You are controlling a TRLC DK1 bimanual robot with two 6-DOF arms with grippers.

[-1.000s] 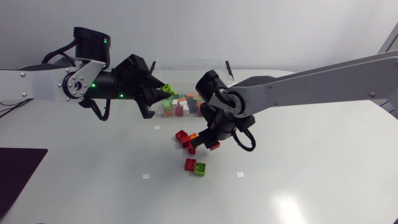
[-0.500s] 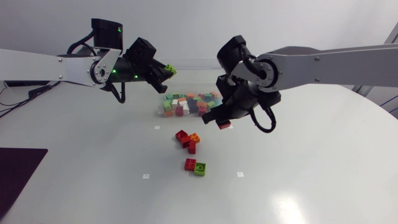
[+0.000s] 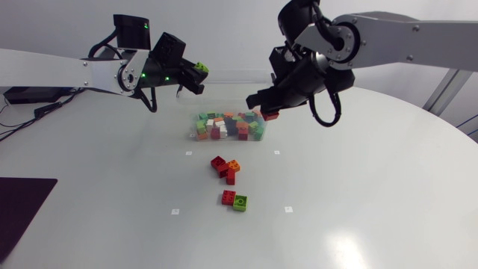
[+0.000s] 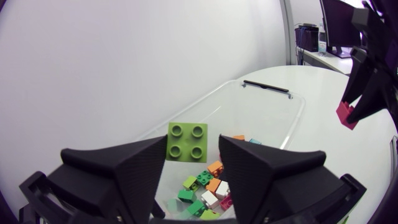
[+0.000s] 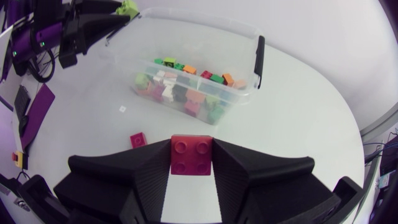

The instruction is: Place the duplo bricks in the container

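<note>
Both arms have been raised and brought toward the clear container [image 3: 228,93] over the last second. A lime-green duplo brick [image 4: 187,142] is being let go by the left gripper [image 3: 196,71], and a red duplo brick [image 5: 191,155] is clamped in the right gripper [image 3: 267,110]. Loose bricks [image 3: 225,169] are left on the table [image 3: 358,194].

One container [image 4: 261,115], many bricks inside [image 3: 228,125], about five loose bricks [image 3: 228,197], one green brick [image 4: 187,142] being released, one red brick [image 5: 191,155] held

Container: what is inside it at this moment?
The clear container holds a loose pile of mixed-colour duplo bricks spread across most of its floor. Any bricks underneath are covered.
</note>
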